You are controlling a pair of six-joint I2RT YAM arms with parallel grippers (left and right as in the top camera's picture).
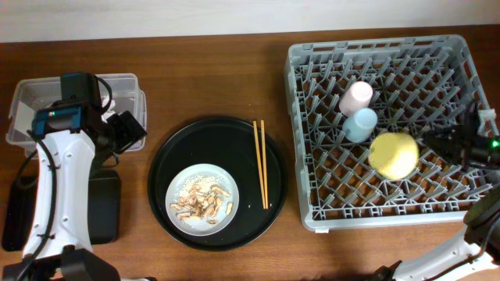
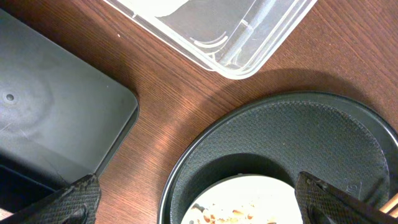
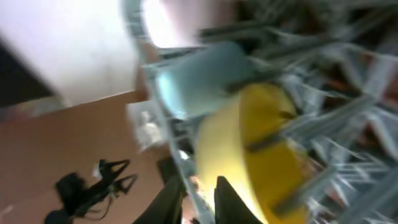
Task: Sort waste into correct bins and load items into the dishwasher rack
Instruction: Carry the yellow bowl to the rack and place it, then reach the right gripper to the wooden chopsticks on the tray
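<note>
Black right jaws stand a narrow slit apart at the rim of the upturned yellow-green bowl (image 1: 393,154); the blurred wrist view does not show whether they grip it. Past the bowl stand the light blue cup (image 1: 361,124) and then the pink cup (image 1: 356,97), all in the grey dishwasher rack (image 1: 391,45).

Left jaws are spread wide and empty, fingertips (image 2: 68,202) beside the round black tray (image 2: 298,137). On it lies the grey-white plate (image 2: 242,186) of food scraps (image 1: 201,204), with the wooden chopsticks (image 1: 262,164) beyond it on the same tray. Ahead sits the clear plastic box (image 2: 249,37), and to one side the black rectangular tray (image 2: 50,118) on the desk (image 1: 219,78).
</note>
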